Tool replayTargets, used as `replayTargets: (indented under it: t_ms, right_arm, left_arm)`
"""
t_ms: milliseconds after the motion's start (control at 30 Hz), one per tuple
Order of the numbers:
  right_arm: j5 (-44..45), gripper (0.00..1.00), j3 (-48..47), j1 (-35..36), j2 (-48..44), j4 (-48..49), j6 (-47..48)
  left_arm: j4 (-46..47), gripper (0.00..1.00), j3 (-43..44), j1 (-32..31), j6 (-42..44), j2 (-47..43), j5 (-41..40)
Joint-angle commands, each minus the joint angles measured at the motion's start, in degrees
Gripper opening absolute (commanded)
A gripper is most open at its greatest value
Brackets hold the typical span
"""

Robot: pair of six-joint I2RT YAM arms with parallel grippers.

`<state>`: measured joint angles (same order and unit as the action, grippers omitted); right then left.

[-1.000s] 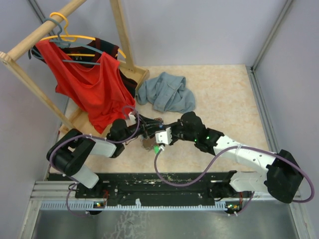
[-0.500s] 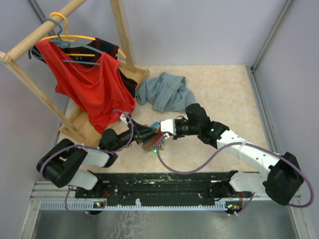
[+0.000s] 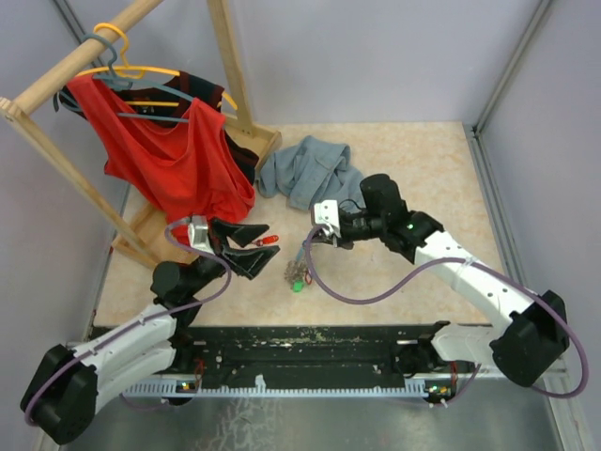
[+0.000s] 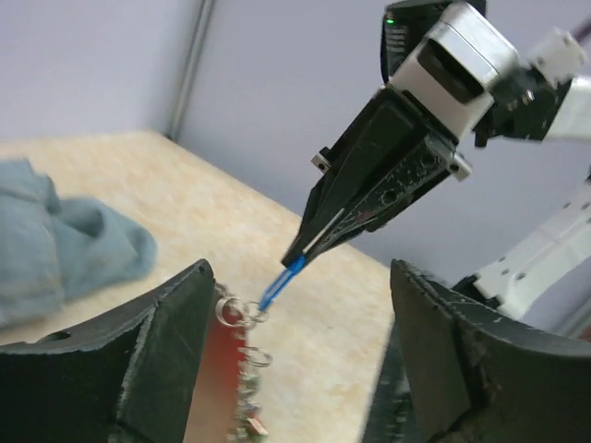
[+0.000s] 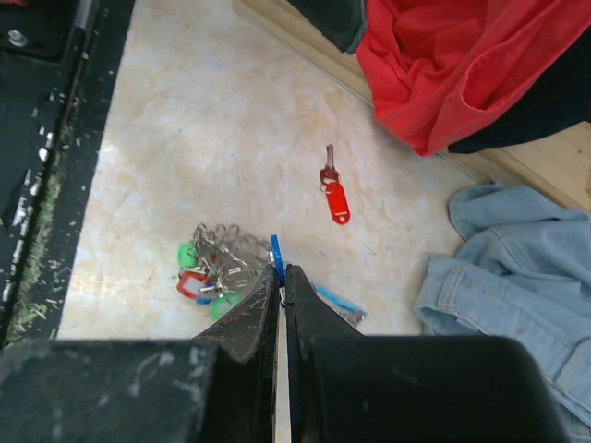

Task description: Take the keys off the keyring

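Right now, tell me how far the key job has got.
Done: one red key lies free on the table, apart from the chain. In hand: right gripper shut on the blue strip of the keyring; left gripper open, empty. Left: green and red keys on the chain.

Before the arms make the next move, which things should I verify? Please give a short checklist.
1. Right gripper jaws shut on the blue part of the keyring: ok.
2. Left gripper jaws open: ok.
3. Red key off the ring, lying alone on the table: ok.
4. All keys removed: not ok; green and red ones hang bunched with the chain.
5. Number of keys in that bunch: cannot tell.
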<state>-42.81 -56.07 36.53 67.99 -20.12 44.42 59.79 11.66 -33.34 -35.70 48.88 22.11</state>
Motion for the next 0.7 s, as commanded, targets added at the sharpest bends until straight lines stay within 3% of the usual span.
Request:
replayTargets:
  t_ms: [0,233,333,433,667]
  right_arm:
    - [-7.9,0.00,-4.9,-1.0,1.0,-2.0,-2.1]
    - [-10.9,0.00,-7.0,-1.8,2.8,-5.4,-1.6]
    - [-11.4,0.00,-7.7,-1.8,3.3,-6.5,-1.0]
    - [-11.6,0.00,-8.0,-1.9,3.7,-7.2,-0.5]
    - [-12.6,0.00,-8.5,-1.9,3.8,-8.0,-0.2]
  left_arm:
    - [9.5,0.83,-3.4,0.2,22.9,0.5,3.9]
    - [22.0,0.66,-1.1,0.1,30.7,15.9,21.7]
    - [28.2,0.62,-0.5,0.4,30.8,21.9,24.7]
    - [26.5,0.52,1.7,1.0,31.1,23.1,26.1]
    - [23.1,0.48,5.5,0.9,27.8,24.8,28.0]
